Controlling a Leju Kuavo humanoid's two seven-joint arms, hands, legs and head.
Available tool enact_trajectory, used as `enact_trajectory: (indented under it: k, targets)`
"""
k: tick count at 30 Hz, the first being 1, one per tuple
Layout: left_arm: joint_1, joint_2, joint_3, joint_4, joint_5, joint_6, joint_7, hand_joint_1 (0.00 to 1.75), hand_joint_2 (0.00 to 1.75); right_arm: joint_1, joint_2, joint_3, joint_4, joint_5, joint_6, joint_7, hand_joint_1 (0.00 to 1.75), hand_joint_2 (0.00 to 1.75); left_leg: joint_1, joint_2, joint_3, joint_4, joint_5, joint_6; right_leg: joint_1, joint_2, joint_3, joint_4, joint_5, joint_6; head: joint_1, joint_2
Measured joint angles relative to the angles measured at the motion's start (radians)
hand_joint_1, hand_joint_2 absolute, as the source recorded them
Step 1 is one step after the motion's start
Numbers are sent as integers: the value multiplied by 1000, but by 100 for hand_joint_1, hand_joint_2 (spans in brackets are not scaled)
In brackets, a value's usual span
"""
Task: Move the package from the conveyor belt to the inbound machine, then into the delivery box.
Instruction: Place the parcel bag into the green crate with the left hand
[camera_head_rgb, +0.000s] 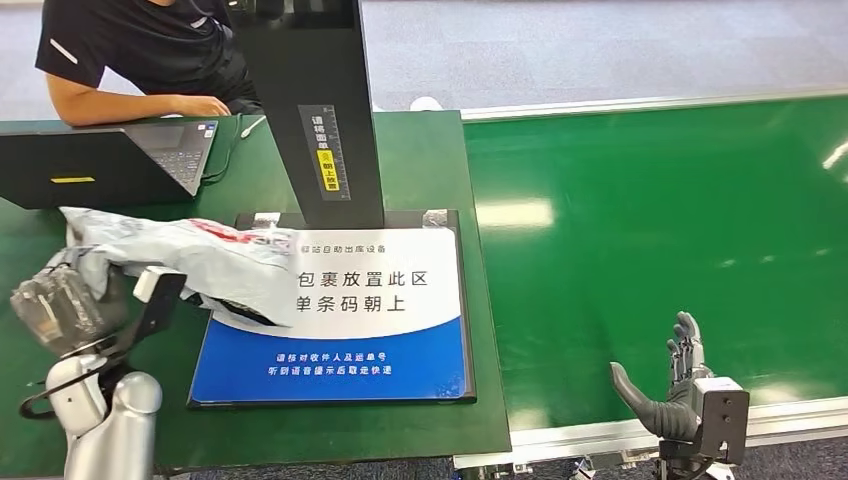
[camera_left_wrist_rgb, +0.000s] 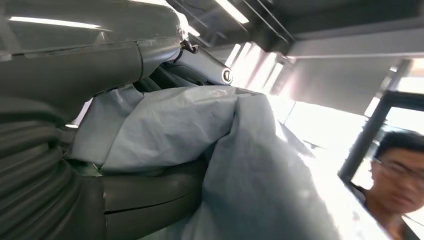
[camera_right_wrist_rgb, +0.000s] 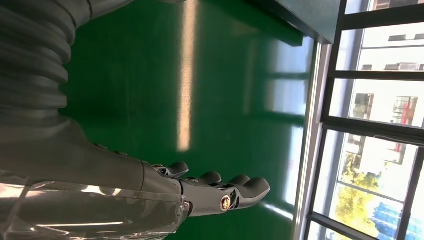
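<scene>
The package (camera_head_rgb: 190, 252) is a crumpled grey plastic mailer with red print. My left hand (camera_head_rgb: 70, 300) grips its left end and holds it over the left part of the inbound machine's blue and white pad (camera_head_rgb: 380, 310). In the left wrist view the grey mailer (camera_left_wrist_rgb: 210, 145) is bunched between my thumb and fingers (camera_left_wrist_rgb: 150, 192). My right hand (camera_head_rgb: 675, 385) is open above the near edge of the green conveyor belt (camera_head_rgb: 650, 220), its fingers (camera_right_wrist_rgb: 235, 192) straight with nothing in them.
The machine's black scanner post (camera_head_rgb: 320, 100) rises behind the pad. A laptop (camera_head_rgb: 110, 160) stands at the back left of the green table (camera_head_rgb: 420, 150), where a person in black (camera_head_rgb: 140, 50) leans on an arm. That person's face appears in the left wrist view.
</scene>
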Motion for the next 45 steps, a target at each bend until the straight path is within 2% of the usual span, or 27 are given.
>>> enact_trajectory:
  k: [7,13,17,21,26,27,30,31,33,35,40,45]
  targets:
    - [5,-5,121,-32,-2,0,-6,175,175,1,2,-2,-4,7,2,-2,0,175,0,1,0,0,0,0,0,1,0,0,0,0,0,0]
    - [0,-8,302,-33,11,0,37,175,175,1,15,-7,-25,29,17,4,0,175,0,1,0,0,0,0,0,1,0,0,0,0,0,0]
    - [-3,-9,388,-27,28,-1,67,175,175,1,21,-7,-32,35,20,5,0,175,0,0,0,0,0,0,0,1,0,0,0,0,0,0]
    - [-12,-5,474,4,53,-1,115,175,175,1,29,-7,-33,43,31,6,0,175,0,1,0,0,0,0,0,1,0,0,0,0,0,0]
    - [-27,21,588,81,57,-1,88,175,175,1,35,-7,-41,51,35,7,0,175,0,0,0,0,0,0,0,1,0,0,0,0,0,0]
    - [-34,29,614,102,50,-1,80,144,175,2,37,-7,-43,51,35,8,0,175,0,0,0,0,0,0,0,1,0,0,0,0,0,0]
    - [-50,53,681,174,8,-1,95,13,175,5,41,-7,-49,52,36,8,0,175,0,1,0,0,0,0,0,1,0,0,0,-1,0,0]
    - [-54,61,694,201,-5,-1,112,0,175,5,42,-7,-50,52,36,9,0,175,0,1,0,0,0,0,0,1,0,0,0,-1,0,0]
    - [-58,78,710,256,-21,-1,144,0,175,6,44,-7,-50,52,37,10,0,175,0,0,0,0,0,0,0,0,0,0,0,-1,0,0]
    - [-60,87,721,289,-15,-1,138,0,175,8,46,-7,-53,53,37,11,0,175,0,0,0,0,0,0,0,0,0,0,0,-1,0,0]
    - [-83,78,791,298,84,-1,-42,0,175,13,49,-7,-58,54,37,17,0,175,0,0,1,0,0,0,0,0,1,0,0,0,0,0]
    - [-108,67,835,295,182,-1,-156,0,175,13,49,-7,-58,54,39,21,0,175,0,0,1,0,0,0,0,0,1,0,0,0,0,0]
